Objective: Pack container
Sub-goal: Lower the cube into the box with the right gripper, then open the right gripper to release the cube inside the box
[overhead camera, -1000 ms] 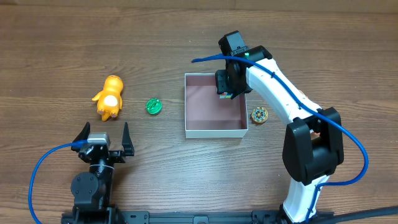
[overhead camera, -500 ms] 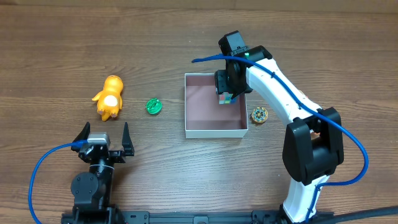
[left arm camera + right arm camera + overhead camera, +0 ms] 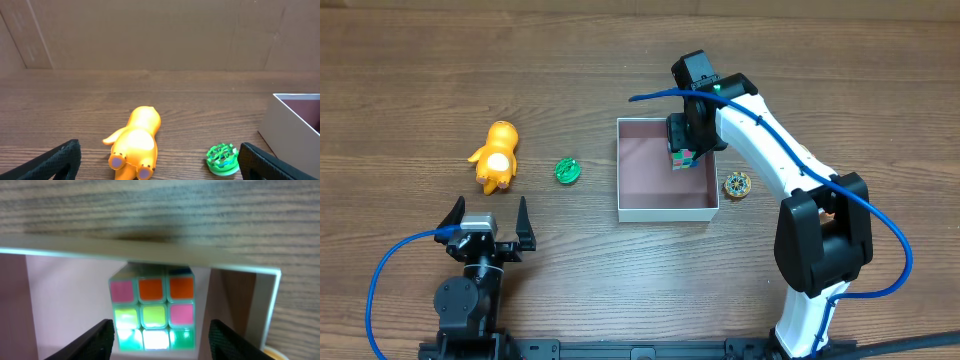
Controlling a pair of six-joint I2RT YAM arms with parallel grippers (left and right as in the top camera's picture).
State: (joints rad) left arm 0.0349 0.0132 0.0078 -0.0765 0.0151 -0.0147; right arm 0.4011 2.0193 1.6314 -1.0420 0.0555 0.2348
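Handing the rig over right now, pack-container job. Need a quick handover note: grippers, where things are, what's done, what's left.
Container: mid-table, with the cube sitting inside at its far-right corner.
Left gripper: open, empty, at the near-left of the table.
Right gripper: open, above that corner, fingers either side of the cube, not gripping it.
Done: cube packed.
Left: orange toy figure and green spinner lie on the table left of the container; gold spinner lies just right of it.
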